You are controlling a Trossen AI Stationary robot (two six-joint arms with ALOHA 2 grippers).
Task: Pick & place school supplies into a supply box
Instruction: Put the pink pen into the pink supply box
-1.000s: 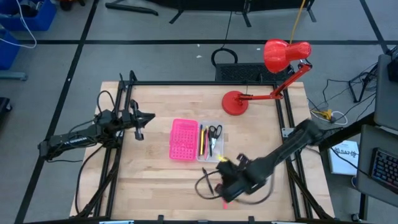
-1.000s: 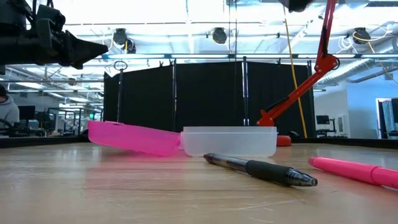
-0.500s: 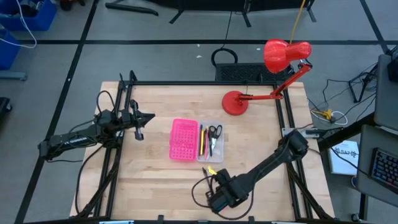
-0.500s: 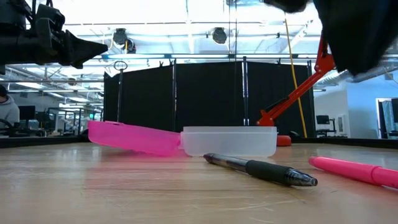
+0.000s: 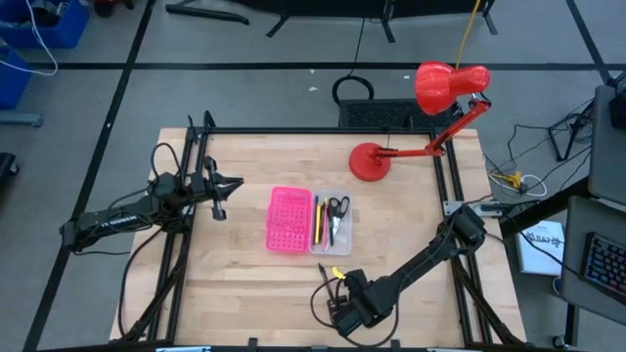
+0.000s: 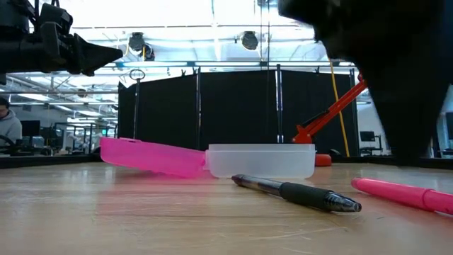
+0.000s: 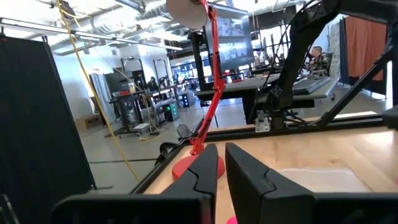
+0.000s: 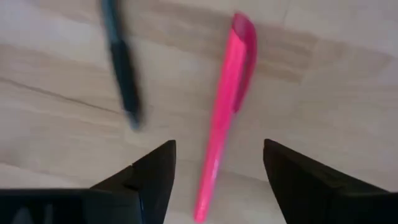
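Note:
The supply box lies open mid-table: its pink half beside the clear tray, which holds small scissors and slim pens. A pink pen and a black pen lie flat on the wood near the table's near edge. My right gripper hangs open above them, pointing down, one finger on either side of the pink pen and apart from it. My left gripper is shut on nothing, held above the table's left side.
A red desk lamp stands on its round base at the far right. A yellow pen lies in the clear tray. Bare wood lies between the box and the left arm.
My right gripper has gone toward the table's near edge and a little left, and down, so its arm now fills the upper right of the low view. The pens and the box have stayed where they were.

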